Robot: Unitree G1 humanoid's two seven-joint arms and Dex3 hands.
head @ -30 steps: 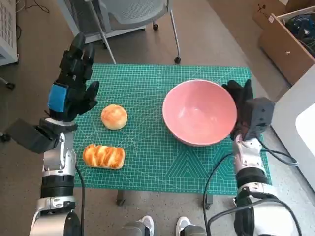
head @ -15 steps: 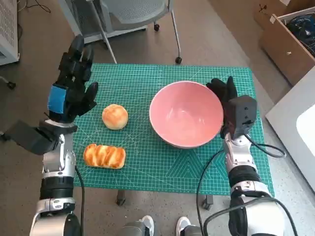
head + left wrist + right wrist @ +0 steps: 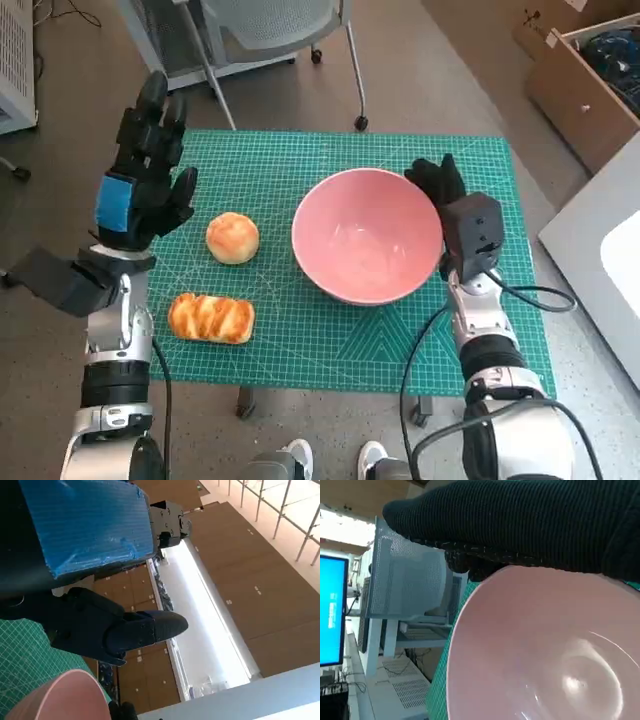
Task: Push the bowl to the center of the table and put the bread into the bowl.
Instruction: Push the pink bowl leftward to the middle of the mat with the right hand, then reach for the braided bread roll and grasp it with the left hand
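right hand point(image 3: 440, 182): fingers flat against bowl point(image 3: 366, 235) rim | left hand point(image 3: 145, 160): spread, empty

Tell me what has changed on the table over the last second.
The right hand has pushed the pink bowl leftward, toward the middle of the green mat, staying against its right side. Nothing was picked up or let go. The round bun, the braided bread and the raised left hand stayed put.
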